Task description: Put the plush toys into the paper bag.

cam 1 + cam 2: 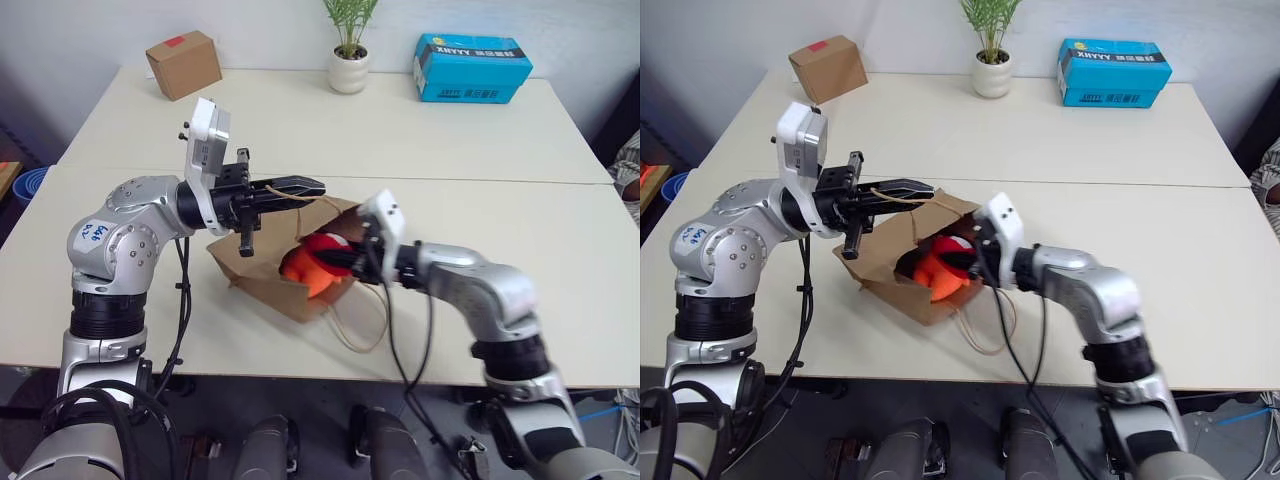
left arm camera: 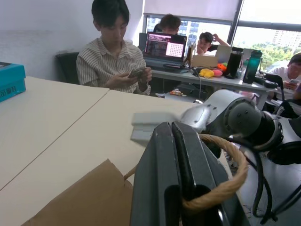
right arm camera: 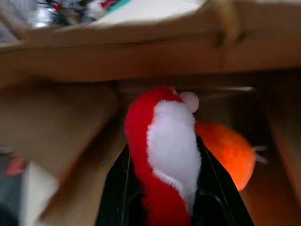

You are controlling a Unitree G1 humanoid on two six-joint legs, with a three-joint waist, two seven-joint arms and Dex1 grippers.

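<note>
Black fingers of the right gripper [image 3: 162, 188] pinch the red toy [image 3: 160, 155] from both sides — it sits squeezed between them, right inside the mouth of the bag [image 1: 265, 270]. Just beyond the red toy, deeper in the bag, lies the orange toy [image 3: 225, 153], resting on the brown paper floor. Seen from the head, both toys show as a red-and-orange lump in the bag's opening, with the right gripper [image 1: 350, 258] reaching in from the bag's right.

Closed tight, the left gripper [image 1: 290, 187] clamps the rope handle [image 2: 225, 181] — the tan loop wraps round its fingers [image 2: 176, 174] and holds the bag's top edge lifted, so the mouth gapes toward the right arm. A second handle [image 1: 365, 325] trails loose on the table [image 1: 520, 250] at the bag's near side.

Behind the bag, at the table's far edge, stand a cardboard box [image 1: 183, 63], a potted plant [image 1: 349, 50] and a blue box [image 1: 470, 68]. Past the table to the bag's right, a person [image 2: 115, 61] sits looking at a phone; others sit at desks by the windows.
</note>
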